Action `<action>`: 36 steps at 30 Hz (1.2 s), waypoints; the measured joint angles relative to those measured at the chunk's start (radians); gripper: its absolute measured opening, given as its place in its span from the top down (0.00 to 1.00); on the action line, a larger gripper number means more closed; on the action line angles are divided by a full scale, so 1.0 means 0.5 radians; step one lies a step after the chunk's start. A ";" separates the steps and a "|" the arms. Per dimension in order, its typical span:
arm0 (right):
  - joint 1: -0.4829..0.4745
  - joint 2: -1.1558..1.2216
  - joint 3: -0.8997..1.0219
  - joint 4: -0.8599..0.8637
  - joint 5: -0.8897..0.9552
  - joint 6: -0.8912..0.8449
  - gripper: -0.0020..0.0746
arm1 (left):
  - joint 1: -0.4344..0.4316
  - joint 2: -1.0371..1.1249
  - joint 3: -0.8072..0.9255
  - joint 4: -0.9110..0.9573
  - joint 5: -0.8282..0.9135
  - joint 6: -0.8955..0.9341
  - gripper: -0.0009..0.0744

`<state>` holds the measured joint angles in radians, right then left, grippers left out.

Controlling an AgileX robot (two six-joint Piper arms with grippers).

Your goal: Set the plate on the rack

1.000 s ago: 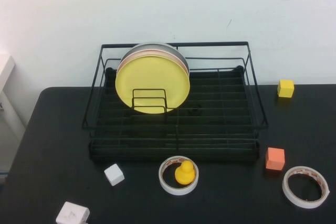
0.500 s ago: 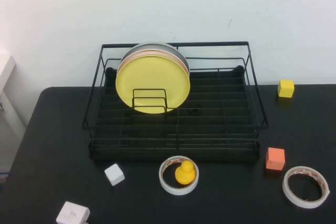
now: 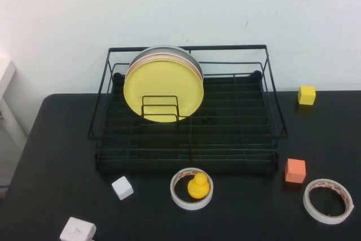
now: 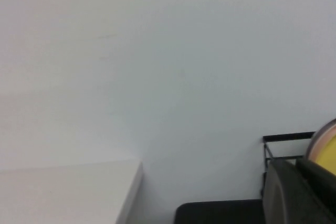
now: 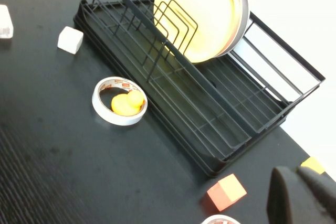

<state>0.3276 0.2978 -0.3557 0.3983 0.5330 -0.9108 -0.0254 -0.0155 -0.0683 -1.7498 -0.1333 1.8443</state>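
The yellow plate (image 3: 163,91) stands upright on edge in the left part of the black wire dish rack (image 3: 237,134), behind the upright wire dividers (image 3: 160,108), with a grey-rimmed plate (image 3: 181,53) just behind it. Neither arm shows from the high camera. Only a dark edge of the left gripper (image 4: 294,195) and of the right gripper (image 5: 302,195) appears in its own wrist view, so their jaws cannot be judged. Near the rack, a yellow duck (image 3: 198,186) sits inside a tape roll (image 3: 192,188).
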 joint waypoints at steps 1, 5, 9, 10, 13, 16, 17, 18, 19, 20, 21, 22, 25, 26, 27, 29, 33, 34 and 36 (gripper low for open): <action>0.000 0.000 0.000 0.003 0.000 0.000 0.98 | 0.000 0.000 0.010 0.000 0.013 -0.023 0.99; 0.000 0.000 0.000 0.005 0.000 0.000 0.98 | 0.000 0.000 0.015 0.465 0.144 -0.485 0.99; 0.000 0.000 0.000 0.006 0.000 0.000 0.98 | 0.001 0.000 0.015 1.722 0.267 -1.942 0.99; 0.000 0.000 0.000 0.009 0.000 0.000 0.98 | 0.001 0.000 0.015 1.997 0.301 -2.250 0.99; 0.000 0.000 0.000 0.009 0.000 0.000 0.98 | 0.001 0.000 0.015 2.752 0.435 -3.069 0.99; 0.000 0.000 0.000 0.009 0.000 0.000 0.98 | 0.001 0.000 0.077 2.989 0.557 -3.436 0.99; 0.000 0.000 0.000 0.009 0.000 0.000 0.98 | 0.001 0.000 0.115 3.020 0.584 -3.492 0.99; 0.000 0.000 0.000 0.009 0.000 0.000 0.98 | 0.001 0.000 0.151 3.040 0.605 -3.536 0.99; 0.000 0.000 0.000 0.009 0.000 0.000 0.98 | 0.001 0.000 0.172 3.050 0.621 -3.567 0.99; 0.000 0.000 0.000 0.009 0.000 0.000 0.98 | 0.001 0.000 0.176 3.063 0.642 -3.606 0.99; 0.000 0.000 0.000 0.009 0.000 0.000 0.98 | 0.001 0.000 0.176 3.083 0.672 -3.643 0.99; 0.000 0.000 0.000 0.011 0.000 0.000 0.98 | 0.001 0.000 0.176 3.111 0.700 -3.675 0.99; 0.000 0.000 0.000 0.011 0.000 0.000 0.98 | 0.001 0.000 0.176 3.212 0.835 -3.781 0.99; 0.000 0.000 0.000 0.011 0.000 0.000 0.98 | 0.001 0.000 0.176 3.234 0.864 -3.825 0.99; 0.000 0.000 0.000 0.011 0.000 0.000 0.98 | 0.001 0.000 0.176 3.244 0.876 -3.870 0.99; 0.000 0.000 0.000 0.014 0.000 0.000 0.98 | 0.001 0.000 0.173 3.254 0.877 -3.952 0.99; 0.000 0.000 0.000 0.014 0.000 0.000 0.98 | 0.001 0.000 0.173 3.258 0.877 -4.079 0.99; 0.000 0.000 0.000 0.014 0.000 0.000 0.98 | 0.001 0.000 0.173 3.258 0.877 -4.098 0.99; 0.000 0.000 0.000 0.014 0.000 0.000 0.98 | 0.001 0.000 0.173 3.258 0.877 -4.139 0.99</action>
<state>0.3276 0.2978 -0.3557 0.4055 0.5330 -0.9108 -0.0248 -0.0155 0.0179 -0.1208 0.3053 -0.2250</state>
